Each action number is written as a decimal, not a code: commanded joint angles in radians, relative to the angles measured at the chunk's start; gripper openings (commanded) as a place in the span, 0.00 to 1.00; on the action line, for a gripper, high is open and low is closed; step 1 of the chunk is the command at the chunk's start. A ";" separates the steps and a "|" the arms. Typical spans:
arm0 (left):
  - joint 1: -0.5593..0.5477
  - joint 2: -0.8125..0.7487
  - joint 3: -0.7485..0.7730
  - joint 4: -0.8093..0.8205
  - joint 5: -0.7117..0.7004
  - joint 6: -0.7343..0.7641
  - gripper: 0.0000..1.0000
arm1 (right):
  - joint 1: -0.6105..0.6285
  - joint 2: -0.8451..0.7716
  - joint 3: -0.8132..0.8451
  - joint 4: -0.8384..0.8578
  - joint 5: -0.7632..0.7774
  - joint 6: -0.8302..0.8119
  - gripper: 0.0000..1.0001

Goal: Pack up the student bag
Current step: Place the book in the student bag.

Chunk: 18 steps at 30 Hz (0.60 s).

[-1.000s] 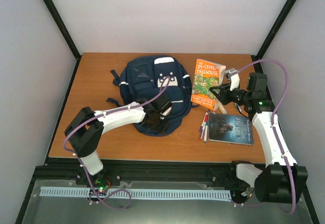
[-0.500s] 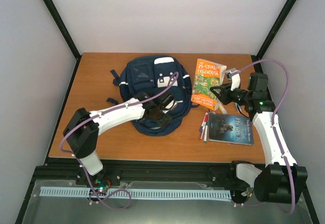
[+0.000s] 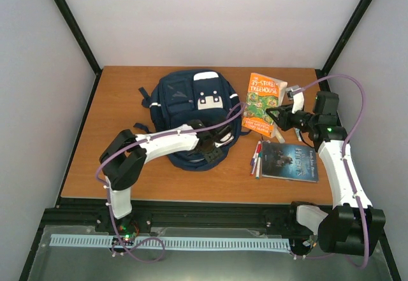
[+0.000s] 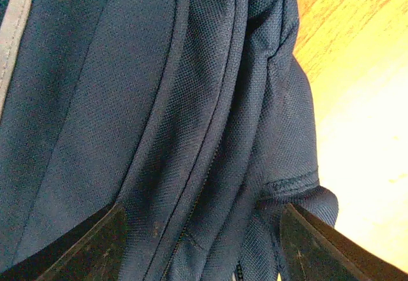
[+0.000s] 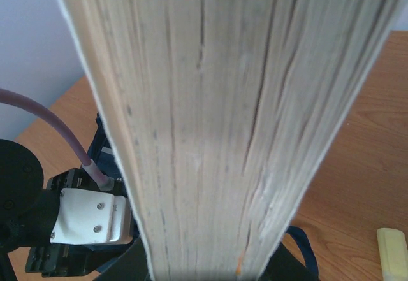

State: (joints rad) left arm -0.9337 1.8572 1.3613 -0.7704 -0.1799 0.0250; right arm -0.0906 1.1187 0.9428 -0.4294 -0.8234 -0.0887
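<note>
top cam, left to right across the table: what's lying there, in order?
student bag → pens → dark blue book. Left out: the orange Treehouse book, gripped by the right gripper, because it overlaps the pens and the dark blue book sideways.

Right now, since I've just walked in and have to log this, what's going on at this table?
Two robot arms are packing the student bag. The right gripper is clamped on an orange book, held to the right of the bag. The left gripper is at the bag's near edge, jaws apart over the fabric. A dark book and some pens lie on the table, not yet packed.
</note>
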 commanded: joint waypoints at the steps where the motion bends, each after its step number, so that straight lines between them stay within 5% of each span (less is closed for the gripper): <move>1: -0.009 0.029 0.047 0.019 -0.060 0.043 0.68 | -0.016 -0.031 0.007 0.063 -0.042 0.006 0.03; 6: -0.010 0.048 0.052 0.030 -0.114 0.043 0.62 | -0.019 -0.030 0.007 0.063 -0.046 0.006 0.03; 11: -0.015 0.045 0.048 0.036 -0.130 0.045 0.43 | -0.021 -0.031 0.008 0.063 -0.048 0.006 0.03; 18: -0.072 0.005 0.000 0.057 -0.153 0.077 0.42 | -0.024 -0.032 0.008 0.063 -0.051 0.009 0.03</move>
State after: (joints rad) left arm -0.9653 1.8915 1.3754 -0.7513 -0.2993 0.0669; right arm -0.1036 1.1187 0.9428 -0.4290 -0.8307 -0.0875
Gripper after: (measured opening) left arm 0.428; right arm 0.192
